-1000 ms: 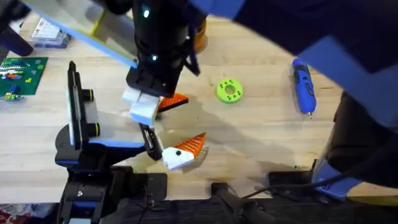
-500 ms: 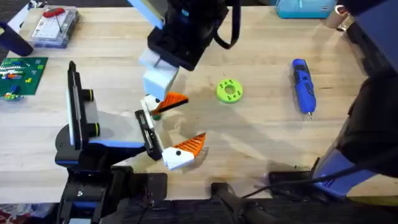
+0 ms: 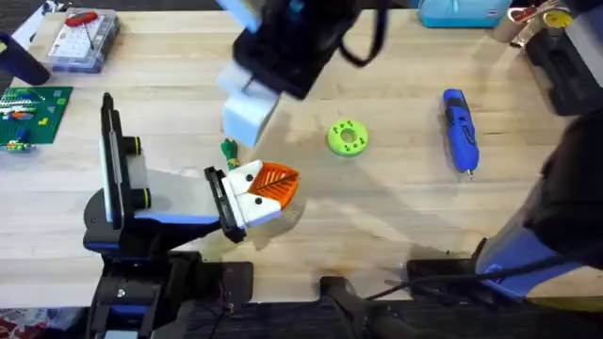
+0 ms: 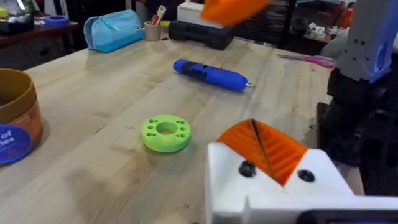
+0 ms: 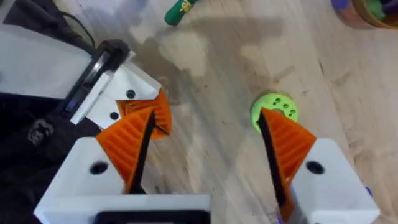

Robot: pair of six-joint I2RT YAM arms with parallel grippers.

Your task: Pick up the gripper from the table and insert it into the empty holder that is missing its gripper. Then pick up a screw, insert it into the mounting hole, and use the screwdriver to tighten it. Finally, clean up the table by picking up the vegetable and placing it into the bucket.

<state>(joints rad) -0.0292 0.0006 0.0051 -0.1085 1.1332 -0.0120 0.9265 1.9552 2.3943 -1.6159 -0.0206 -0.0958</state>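
The holder [image 3: 141, 193] stands at the left, its black clamp bar [image 3: 222, 203] pointing right. Two white-and-orange fingers sit pressed together on the bar; the gripper [image 3: 275, 179] is one of them, and the pair also shows in the left wrist view [image 4: 264, 149]. My right gripper [image 3: 247, 121] hangs open above them, empty [image 5: 205, 115]. The blue screwdriver [image 3: 459, 130] lies at the right [image 4: 211, 73]. A small green vegetable [image 3: 229, 149] lies beside the bar [image 5: 180, 9]. The brown bucket [image 4: 12, 118] stands farther back. I cannot make out a screw.
A green disc with holes [image 3: 348, 137] lies mid-table. A clear box [image 3: 85, 38] and a green board [image 3: 33, 113] sit at the far left. A teal pouch [image 3: 457, 11], a cup of pens [image 3: 528, 24] and a black case [image 3: 565, 56] line the back edge.
The right gripper let go of the orange-tipped gripper and lifted back from the holder. That gripper now sits against the other finger at the clamp bar's middle.
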